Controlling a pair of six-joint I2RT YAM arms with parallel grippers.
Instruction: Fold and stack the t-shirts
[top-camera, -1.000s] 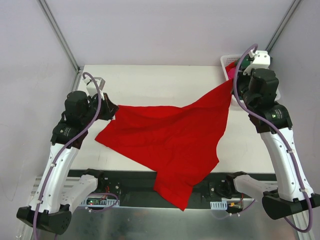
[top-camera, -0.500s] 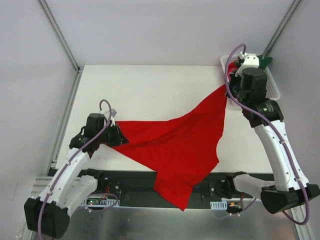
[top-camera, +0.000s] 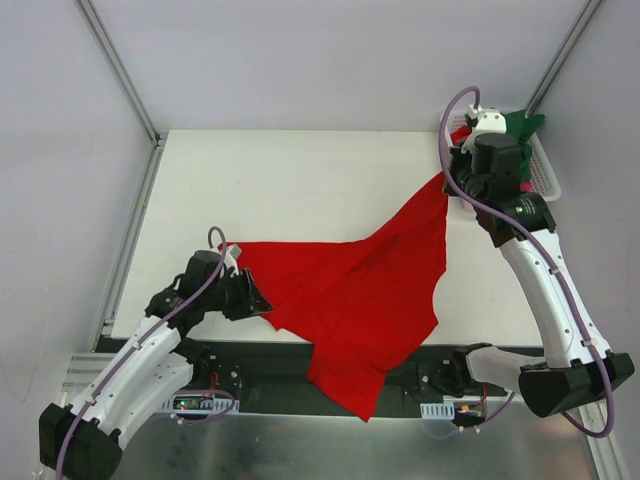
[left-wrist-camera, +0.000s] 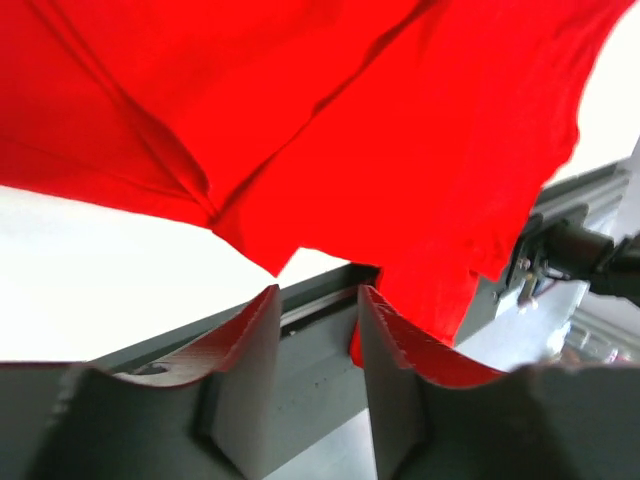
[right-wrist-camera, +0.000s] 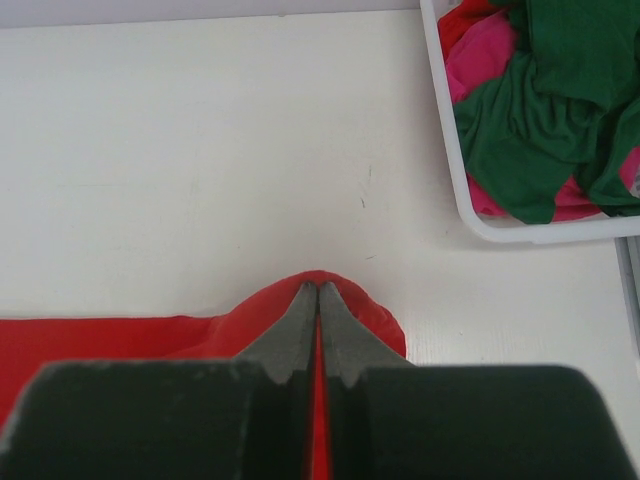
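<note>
Quick update on the red shirt (top-camera: 350, 285). It's stretched on a diagonal across the tabletop (top-camera: 300, 170), with its long axis running from the lower left of the overhead view to the upper right. A big flap droops off the near edge at bottom centre.

My right hand (right-wrist-camera: 318, 292) has the upper right corner. Its fingers are pressed together with a fold of red pinched between them, and the cloth seems to ramp up to it.

My left hand (top-camera: 262, 302) is down at the lower left end, fingers spread with nothing between them. Through the gap in the wrist view I see the tabletop edge, the rail and a bit of the red shirt beyond. The shirt's nearest edge sits right in front of those fingertips, close but not in the grip.

I reckon the next move hangs on that. The loose end lies just ahead of the left hand, which is way nearer to it than the right. So the left one looks like the hand to grab or smooth that end before any fold. Nothing's folded or stacked yet as far as I can tell.

The basket (top-camera: 548, 180) sits in the upper right corner, just beyond the right hand. Inside, a green shirt (right-wrist-camera: 560, 90) is bunched over a pink shirt (right-wrist-camera: 485, 45), all crumpled together.
</note>
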